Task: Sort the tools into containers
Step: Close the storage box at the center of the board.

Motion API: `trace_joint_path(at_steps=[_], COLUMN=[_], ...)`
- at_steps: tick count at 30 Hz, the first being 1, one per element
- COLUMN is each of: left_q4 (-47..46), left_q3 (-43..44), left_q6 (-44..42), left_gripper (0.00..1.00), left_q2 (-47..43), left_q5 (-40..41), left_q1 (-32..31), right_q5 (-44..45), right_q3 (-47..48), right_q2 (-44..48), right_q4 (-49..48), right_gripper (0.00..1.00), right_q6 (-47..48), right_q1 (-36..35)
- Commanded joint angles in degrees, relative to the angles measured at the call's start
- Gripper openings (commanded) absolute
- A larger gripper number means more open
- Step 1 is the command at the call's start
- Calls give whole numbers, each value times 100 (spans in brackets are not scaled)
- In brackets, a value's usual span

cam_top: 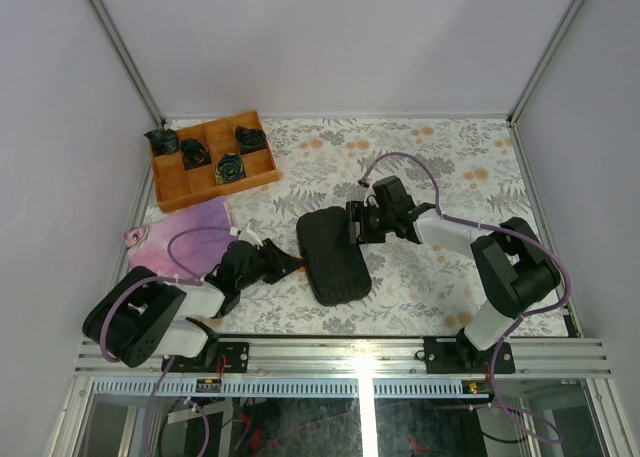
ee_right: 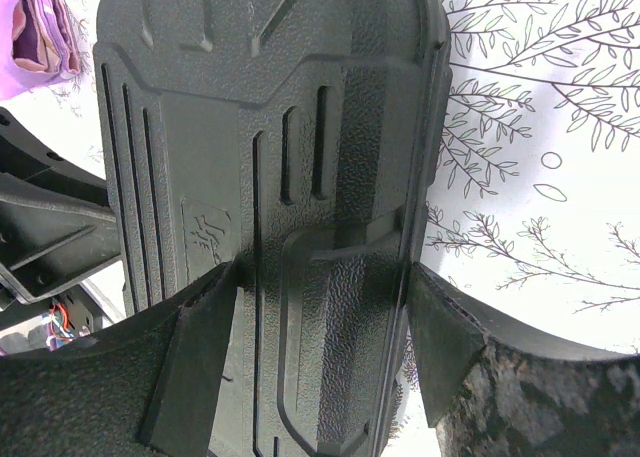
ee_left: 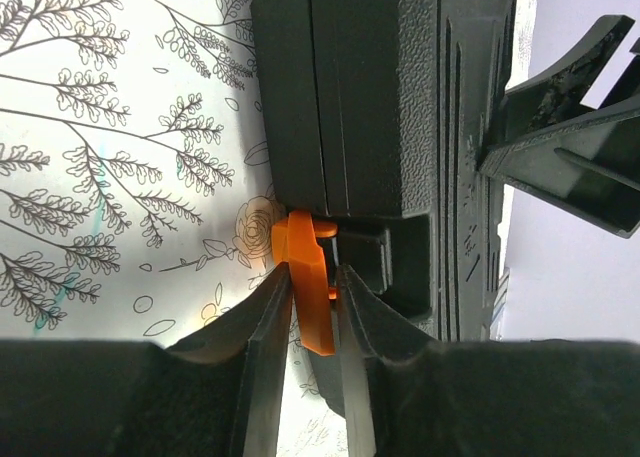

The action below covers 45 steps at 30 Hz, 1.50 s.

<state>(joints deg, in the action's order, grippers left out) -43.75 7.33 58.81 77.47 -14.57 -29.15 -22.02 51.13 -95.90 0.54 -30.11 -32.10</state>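
The black case (cam_top: 333, 257) lies closed in the middle of the table, its textured lid filling the right wrist view (ee_right: 300, 127). In the left wrist view the case's edge (ee_left: 400, 97) carries a small orange tab (ee_left: 305, 277). My left gripper (ee_left: 315, 277) is shut on that tab, at the case's left side (cam_top: 287, 265). My right gripper (cam_top: 358, 224) reaches in from the right. Its jaws stand wide and grip the case's far right end (ee_right: 322, 277), one finger on the lid and one on the rim. No tools are in view.
An orange-brown wooden divided tray (cam_top: 213, 160) holding dark items stands at the back left. A purple cloth (cam_top: 185, 235) lies in front of it, beside the left arm. The metal frame rail (cam_top: 350, 352) runs along the near edge.
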Motion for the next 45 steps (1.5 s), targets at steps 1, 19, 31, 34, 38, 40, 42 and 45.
trace_joint_path(at_steps=[1,19,31,34,38,40,42,45], left_q4=[103,2781,5148,5534,5830,5875,5879,5861], left_q3=[190,1101,2587,2952,3302,3416,3486,3584], left_q6=[-251,-820,-1326,-1375,-1413,-1418,-1412,-1374], left_gripper=[22,11,9,9,13,16,18,20], left_q2=[-27,-991,-780,-664,-548,-471,-394,-289], left_q5=[73,613,1525,1651,1803,1801,1805,1805], left_q1=[-6,-21,-397,-493,-644,-698,-758,-853], right_q5=[516,506,523,532,541,548,541,532], right_q3=[-329,-323,-253,-262,-270,-270,-279,-288], right_q2=[-395,-448,-496,-512,-509,-509,-517,-524], right_q4=[908,849,869,875,871,869,867,844], right_gripper=[41,41,41,41,41,41,41,41], right_q6=[392,379,365,357,358,357,357,357], right_q1=[-86,-86,-104,-104,-113,-112,-112,-113])
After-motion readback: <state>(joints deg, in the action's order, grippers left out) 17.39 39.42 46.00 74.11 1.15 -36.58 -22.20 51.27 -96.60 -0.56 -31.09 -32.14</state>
